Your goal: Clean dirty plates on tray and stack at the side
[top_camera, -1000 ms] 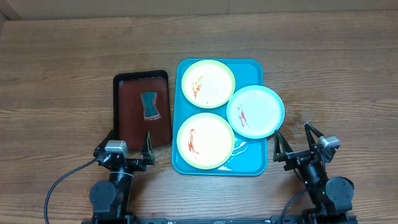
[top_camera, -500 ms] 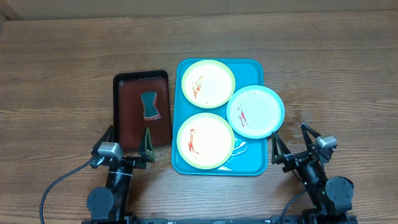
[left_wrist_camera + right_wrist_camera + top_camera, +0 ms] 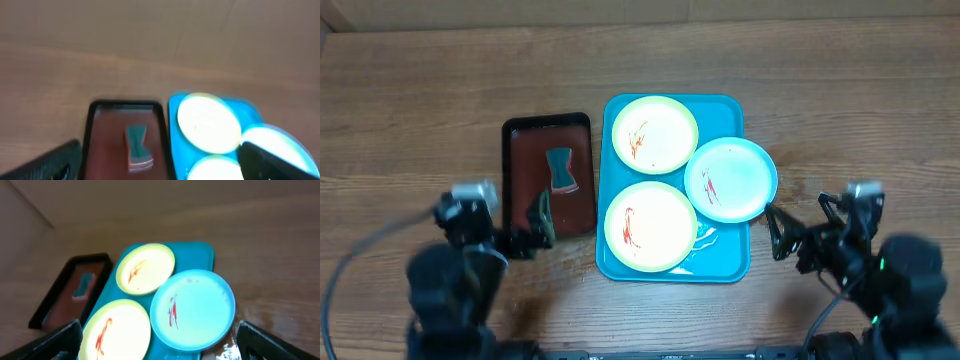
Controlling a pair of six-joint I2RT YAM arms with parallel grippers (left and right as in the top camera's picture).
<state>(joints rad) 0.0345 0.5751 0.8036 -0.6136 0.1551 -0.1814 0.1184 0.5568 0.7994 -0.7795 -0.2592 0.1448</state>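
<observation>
Three dirty plates [image 3: 651, 227] on tray [image 3: 722, 110], between left and right jaws, both spread wide

On the wooden tabletop [image 3: 420, 90] a turquoise tray [image 3: 725, 265] holds three red-smeared plates: a far yellow-green plate [image 3: 654, 134], a near yellow-green plate [image 3: 651, 227], and a light blue plate [image 3: 731, 179] that overhangs the tray's right edge and sits close against both others. Just left of it lies a black-rimmed dark red tray [image 3: 520, 165] with a teal sponge [image 3: 560, 170] on it. The blurred left end effector [image 3: 505, 225] has one finger over that tray's near part, while the right end effector [image 3: 803, 225], fingers spread, sits near the blue plate.
</observation>
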